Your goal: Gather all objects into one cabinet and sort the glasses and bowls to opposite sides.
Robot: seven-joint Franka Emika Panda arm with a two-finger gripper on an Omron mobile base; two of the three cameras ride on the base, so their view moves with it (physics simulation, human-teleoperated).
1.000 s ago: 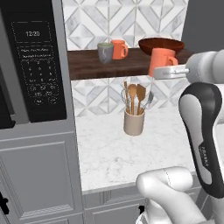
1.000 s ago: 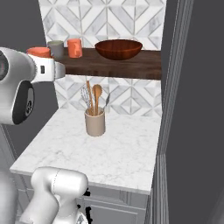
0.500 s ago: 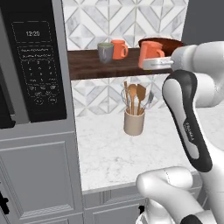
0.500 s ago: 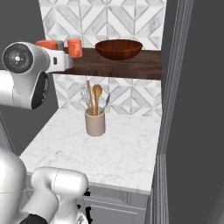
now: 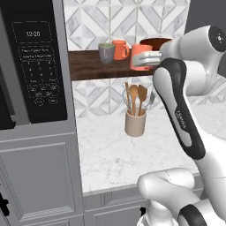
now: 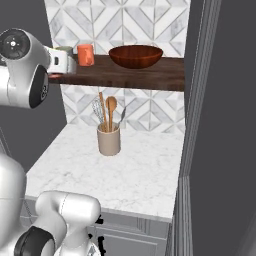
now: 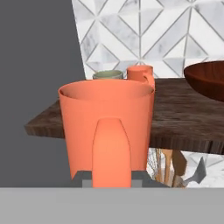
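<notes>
Arm raised to shelf height, forearm slanting steeply up. Gripper (image 5: pixel 152 58) clenched on an orange mug (image 5: pixel 140 56) (handle facing the hand) beside the shelf plank (image 5: pixel 95 66).

I see two orange mugs (image 5: pixel 140 56) (image 5: pixel 119 49), a grey mug (image 5: pixel 106 53), a red-brown bowl (image 6: pixel 135 55), a dark-brown shelf (image 6: pixel 145 75), and a white-marble desk (image 6: pixel 135 170).

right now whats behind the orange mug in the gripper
In the hand view, behind the held orange mug stand the grey mug and a second orange mug on the dark shelf. Their lower parts are hidden by the held mug.
</notes>
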